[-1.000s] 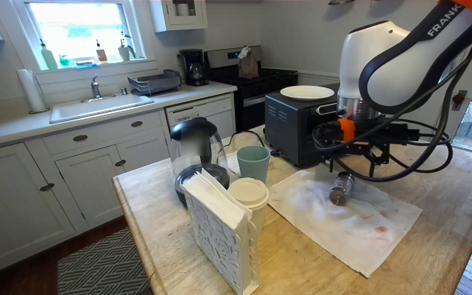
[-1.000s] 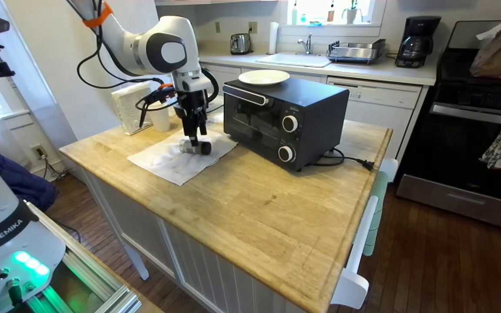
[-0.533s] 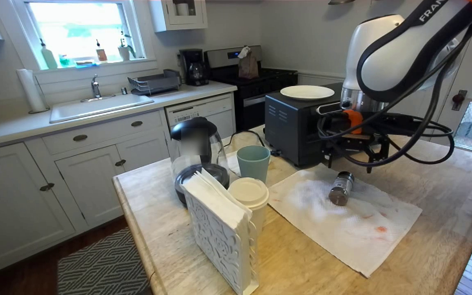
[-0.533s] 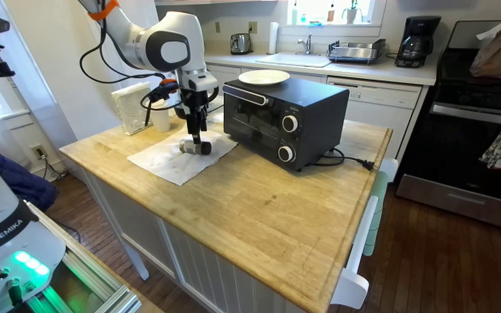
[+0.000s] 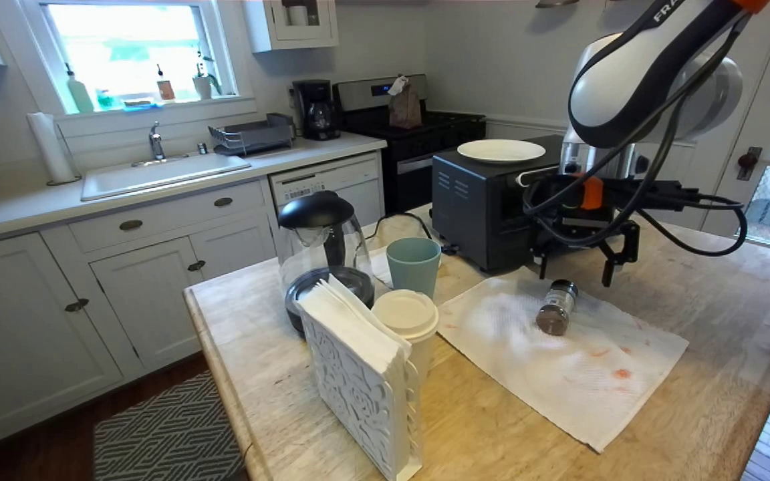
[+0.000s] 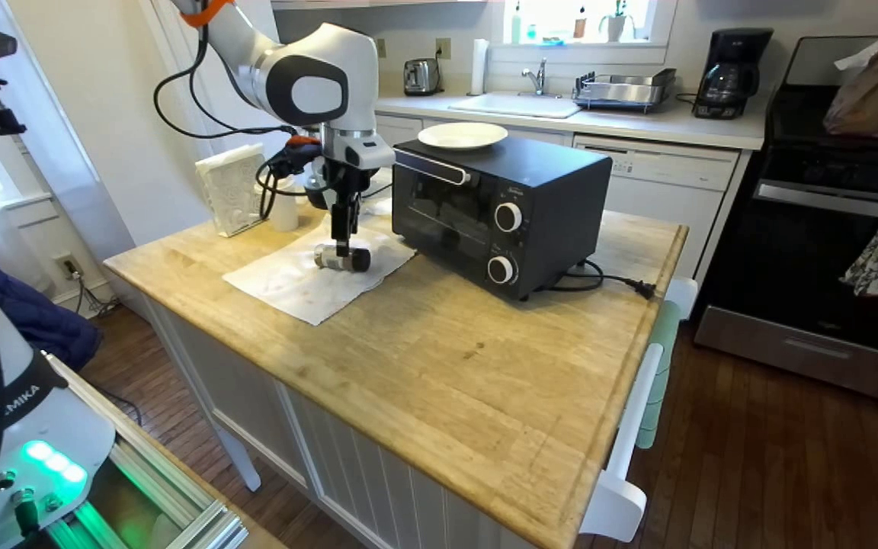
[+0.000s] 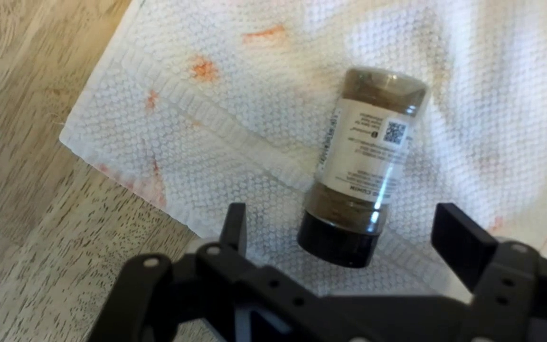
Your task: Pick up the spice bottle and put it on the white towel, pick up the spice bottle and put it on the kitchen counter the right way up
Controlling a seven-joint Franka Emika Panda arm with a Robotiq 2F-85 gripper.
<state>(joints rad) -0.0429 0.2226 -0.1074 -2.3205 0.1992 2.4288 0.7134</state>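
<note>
Just now, the change is all in the white jointed robot arm (image 6: 309,88): in both exterior views it has swung and brought the black two-fingered gripper (image 7: 343,229) to a new slant, while the small, clear, brown-filled, black-capped cylindrical spice bottle (image 7: 361,166) has not shifted. It lies on its side on the wrinkled, red-stained white paper towel (image 7: 254,109), just right of centre in the wrist frame, its dark cap (image 7: 337,240) toward the bottom edge. The gripper is spread wide and grasps nothing; its fingers (image 7: 235,228) stand left and right of the cap in that frame, a few centimetres above it. So the towel half looks done, and this is probably the lining-up for the second pick. Closing here might catch only the cap end; a shift toward the label (image 7: 366,149) seems safer. Afterwards the bottle needs turning upright, then setting on the broad, pale wooden kitchen counter (image 6: 469,396).
</note>
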